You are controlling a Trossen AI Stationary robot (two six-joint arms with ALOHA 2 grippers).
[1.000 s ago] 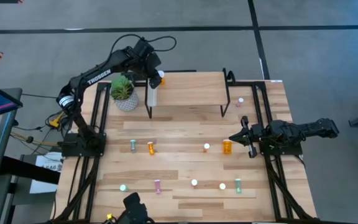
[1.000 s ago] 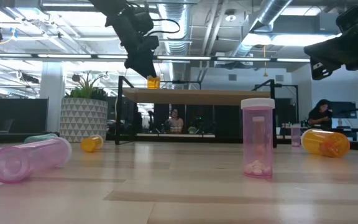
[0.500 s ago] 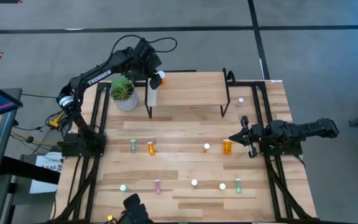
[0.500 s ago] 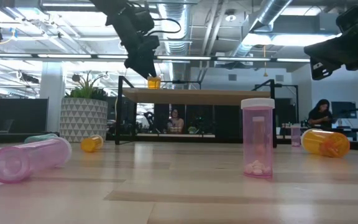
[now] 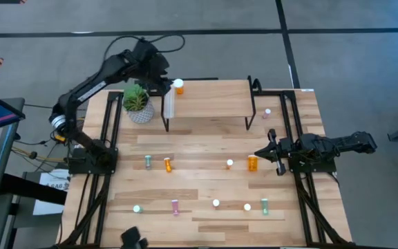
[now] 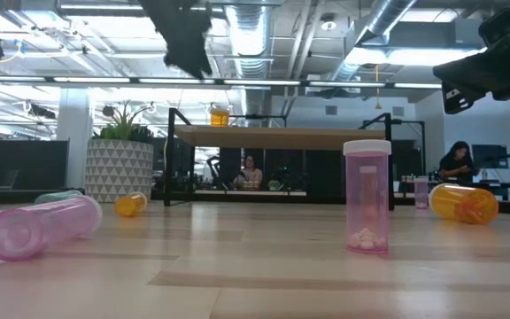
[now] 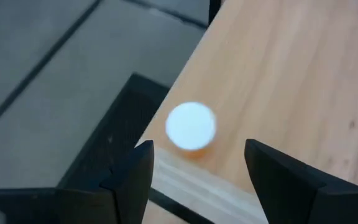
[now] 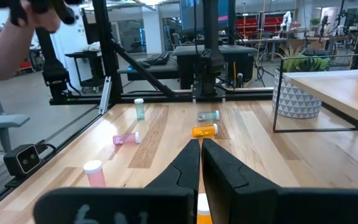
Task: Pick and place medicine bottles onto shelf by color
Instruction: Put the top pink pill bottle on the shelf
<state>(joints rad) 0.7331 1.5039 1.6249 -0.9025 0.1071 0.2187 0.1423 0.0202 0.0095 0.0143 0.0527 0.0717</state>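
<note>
I see the shelf (image 5: pixel 209 97) standing at the far side of the table (image 5: pixel 206 187): a light-wood platform on thin black legs, with a white strip (image 5: pixel 169 105) at its left end. One small orange bottle (image 5: pixel 179 86) stands upright on the shelf's far left corner; it has a white cap and a translucent orange body. In the left wrist view this bottle (image 7: pixel 191 127) shows cap-up near the shelf edge.

The left gripper (image 5: pixel 159 76) hangs just left of that bottle and above shelf level, clear of it. Its fingers (image 7: pixel 135 171) stand wide apart with nothing between them.

The right gripper (image 5: pixel 260 153) is held well above the table's right side, fingers pressed together, holding nothing. A larger orange bottle (image 5: pixel 253 163) lies below its tip.

Other bottles lie scattered across the near table: a green-teal one (image 5: pixel 148 162) beside a small orange one (image 5: pixel 168 164) at left, and a pink one (image 5: pixel 175 207) and another green-teal one (image 5: pixel 264 206) nearer. A potted plant (image 5: pixel 137 102) sits left of the shelf.
</note>
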